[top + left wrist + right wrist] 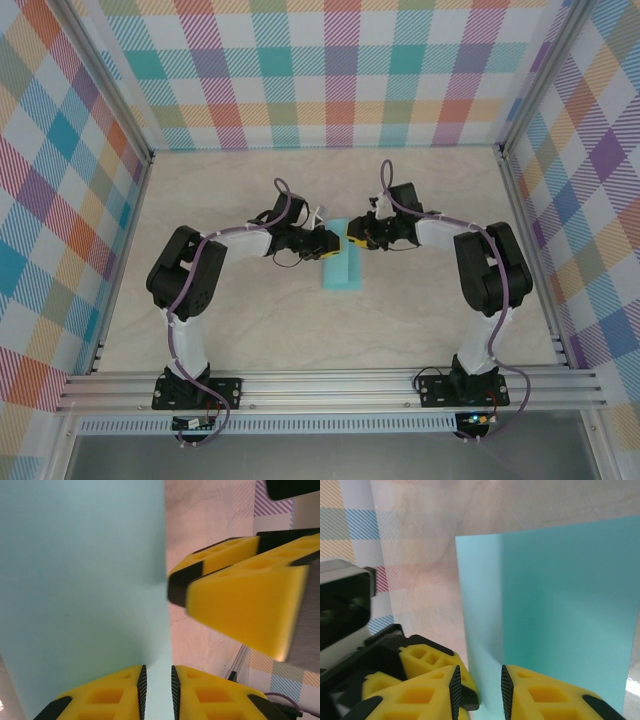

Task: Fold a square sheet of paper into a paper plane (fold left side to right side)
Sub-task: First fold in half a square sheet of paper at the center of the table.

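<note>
Left hand [158,682] hovers over the square sheet of paper [80,580]

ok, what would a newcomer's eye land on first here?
The light turquoise sheet of paper stands out first, a narrow strip at the middle of the pale table. The left arm's yellow fingers and the right arm's yellow fingers meet over it tip to tip, each pair above the paper. Loud pastel plaid walls box in the whole scene.
</note>
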`<state>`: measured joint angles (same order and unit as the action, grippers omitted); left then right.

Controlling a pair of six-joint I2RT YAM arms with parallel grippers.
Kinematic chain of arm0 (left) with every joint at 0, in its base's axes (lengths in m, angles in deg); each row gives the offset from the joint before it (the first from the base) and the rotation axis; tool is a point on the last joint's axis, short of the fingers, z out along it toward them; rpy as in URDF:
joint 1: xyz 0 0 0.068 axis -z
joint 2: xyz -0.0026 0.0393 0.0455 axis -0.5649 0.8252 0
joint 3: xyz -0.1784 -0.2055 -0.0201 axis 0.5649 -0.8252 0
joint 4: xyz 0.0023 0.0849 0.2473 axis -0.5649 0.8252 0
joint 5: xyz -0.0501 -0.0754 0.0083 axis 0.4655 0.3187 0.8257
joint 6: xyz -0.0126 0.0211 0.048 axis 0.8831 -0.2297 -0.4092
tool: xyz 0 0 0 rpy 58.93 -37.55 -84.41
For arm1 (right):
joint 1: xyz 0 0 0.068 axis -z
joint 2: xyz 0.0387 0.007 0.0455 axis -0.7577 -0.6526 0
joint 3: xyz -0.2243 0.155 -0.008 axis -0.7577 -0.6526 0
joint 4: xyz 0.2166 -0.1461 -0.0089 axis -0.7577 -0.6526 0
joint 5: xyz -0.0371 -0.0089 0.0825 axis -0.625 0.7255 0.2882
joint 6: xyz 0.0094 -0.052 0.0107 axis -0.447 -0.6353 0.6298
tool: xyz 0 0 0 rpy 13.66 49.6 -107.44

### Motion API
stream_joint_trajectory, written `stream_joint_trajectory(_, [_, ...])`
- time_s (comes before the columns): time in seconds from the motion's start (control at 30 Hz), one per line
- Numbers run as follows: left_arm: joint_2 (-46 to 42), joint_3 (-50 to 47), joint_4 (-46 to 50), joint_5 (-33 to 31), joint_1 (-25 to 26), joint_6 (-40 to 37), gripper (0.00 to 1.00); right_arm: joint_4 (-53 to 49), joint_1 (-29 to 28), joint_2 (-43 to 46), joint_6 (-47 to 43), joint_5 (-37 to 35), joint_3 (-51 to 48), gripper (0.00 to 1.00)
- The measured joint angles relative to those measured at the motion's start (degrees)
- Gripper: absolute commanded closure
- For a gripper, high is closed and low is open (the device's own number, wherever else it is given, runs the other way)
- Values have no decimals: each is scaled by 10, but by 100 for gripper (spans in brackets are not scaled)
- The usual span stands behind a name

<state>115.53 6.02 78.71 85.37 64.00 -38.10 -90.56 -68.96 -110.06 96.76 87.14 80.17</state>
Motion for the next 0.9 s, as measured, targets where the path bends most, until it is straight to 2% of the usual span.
stream_joint_trajectory(0.1, [0,1,0,0,0,0,78,-2,-2,-4,0,0,-3,71])
stream_joint_trajectory(0.23, [0,2,3,-3,0,0,78,-5,-2,-4,-1,-1,-4,64])
stream_joint_trajectory(0.47, [0,10,9,-10,0,-3,78,-27,-2,5,-12,-35,-11,57])
stream_joint_trajectory(0.63, [0,12,9,-10,0,-3,78,-33,-2,17,-15,-39,-12,59])
stream_joint_trajectory(0.9, [1,13,9,-10,0,-3,78,-13,-7,14,-11,-6,-14,65])
